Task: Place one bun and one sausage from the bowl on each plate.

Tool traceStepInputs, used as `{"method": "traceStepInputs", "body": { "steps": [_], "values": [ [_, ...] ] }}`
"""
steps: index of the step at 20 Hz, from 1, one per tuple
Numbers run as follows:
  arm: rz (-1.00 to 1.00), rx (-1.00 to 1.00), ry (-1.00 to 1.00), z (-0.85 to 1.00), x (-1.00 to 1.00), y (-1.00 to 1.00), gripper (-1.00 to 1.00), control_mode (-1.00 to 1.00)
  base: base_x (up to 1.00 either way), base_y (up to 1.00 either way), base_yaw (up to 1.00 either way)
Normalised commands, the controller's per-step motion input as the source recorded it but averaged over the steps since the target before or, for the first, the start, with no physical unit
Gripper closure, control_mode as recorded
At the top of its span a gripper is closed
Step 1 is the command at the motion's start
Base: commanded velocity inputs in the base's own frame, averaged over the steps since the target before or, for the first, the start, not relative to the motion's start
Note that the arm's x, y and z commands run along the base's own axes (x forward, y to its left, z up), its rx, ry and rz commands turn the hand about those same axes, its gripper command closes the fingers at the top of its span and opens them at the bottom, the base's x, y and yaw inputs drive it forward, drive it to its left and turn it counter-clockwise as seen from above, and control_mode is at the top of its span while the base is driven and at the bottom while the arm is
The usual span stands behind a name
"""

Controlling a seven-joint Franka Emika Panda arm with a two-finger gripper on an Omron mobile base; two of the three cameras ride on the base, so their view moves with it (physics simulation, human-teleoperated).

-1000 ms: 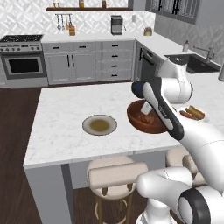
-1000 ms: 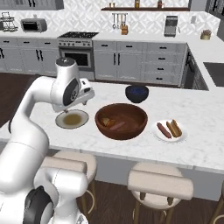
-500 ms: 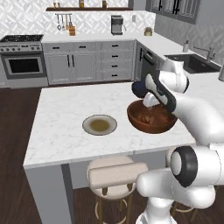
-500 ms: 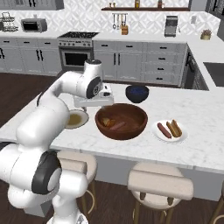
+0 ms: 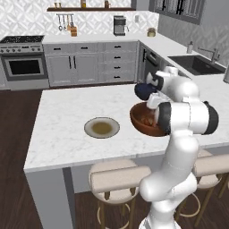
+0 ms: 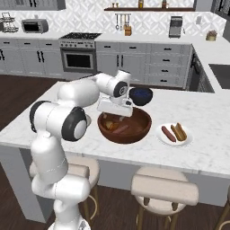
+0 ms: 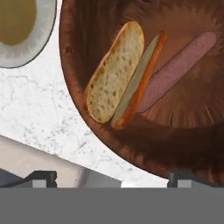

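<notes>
Since half a second ago the arm has swung further right across the island, and the gripper [image 6: 115, 113] now hangs over the near-left part of the bowl [image 6: 134, 134] instead of beside its left rim. From the hand camera the two fingertips [image 7: 41, 176] stand wide apart, released, with nothing between them; the bowl [image 7: 183, 148] lies directly ahead of them. Inside it a bun [image 7: 118, 74], split open with its pale crumb up, lies against the bowl's wall, and a sausage [image 7: 177, 70] rests just beside it toward the bowl's middle. Both sit beyond the tips, apart from them. The grey-rimmed plate [image 5: 102, 128] lies bare on the marble, left of the bowl. The white plate [image 6: 175, 134], right of the bowl, carries a sausage [image 6: 168, 133] and a bun [image 6: 179, 131].
</notes>
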Motion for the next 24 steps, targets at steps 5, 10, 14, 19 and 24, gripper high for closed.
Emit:
{"method": "traceStepInputs", "body": {
  "steps": [5, 10, 14, 19, 24],
  "values": [
    [0.0, 0.0, 0.12, -0.65, 1.0, 0.0, -1.0, -1.0, 0.0, 0.0, 0.0],
    [0.0, 0.0, 0.01, -0.62, 0.57, 0.07, -1.0, -1.0, 0.0, 0.0, 0.0],
    [-0.03, 0.0, 0.0, -0.62, -0.76, 0.61, -1.0, -1.0, 0.0, 0.0, 0.0],
    [-0.04, 0.0, 0.0, -0.39, -0.72, 0.7, -1.0, -1.0, 0.0, 0.0, 0.0],
    [-0.07, 0.0, 0.0, -0.73, -0.27, 0.09, 1.0, -1.0, 0.0, 0.0, 0.0]
  ]
}}
